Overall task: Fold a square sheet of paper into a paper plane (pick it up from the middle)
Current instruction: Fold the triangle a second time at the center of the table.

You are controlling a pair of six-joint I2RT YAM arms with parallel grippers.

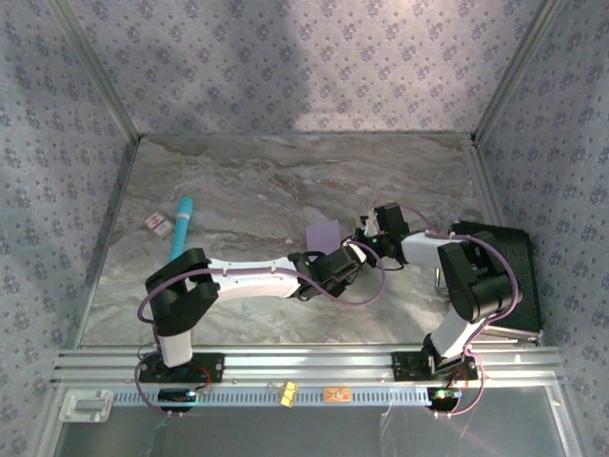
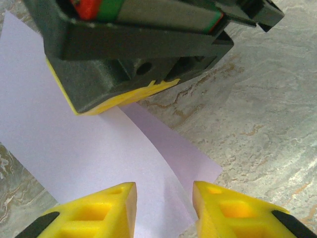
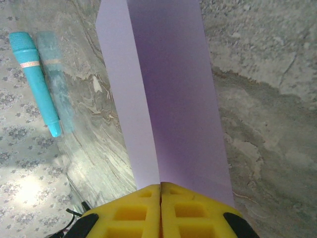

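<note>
2 grippers meet near the middle of the bench (image 1: 238,181), both at the square sheet of paper (image 1: 324,232). The right gripper (image 3: 160,196) has its yellow fingers pressed together with no gap, clamped on the near end of the sheet right at a crease. From that grip the lavender paper runs away in 2 long panels, the left one pale and the right one darker in shade.

In the left wrist view the left gripper (image 2: 163,203) stands with its 2 yellow fingertips (image 2: 109,208) apart, and an edge of the paper lies in the gap between them without either pad visibly pressing on it. There the sheet shows 2 layers, the upper one curving over the lower, and the right gripper's black body bites the paper at the far side. Whether the sheet touches the bench under it I cannot tell.

Well to the left, a teal toy microphone (image 1: 180,226) lies on the marbled surface, with 1 small card (image 1: 158,224) just beside it. At the right edge of the bench, behind the right arm, sits a flat black case (image 1: 509,271).
</note>
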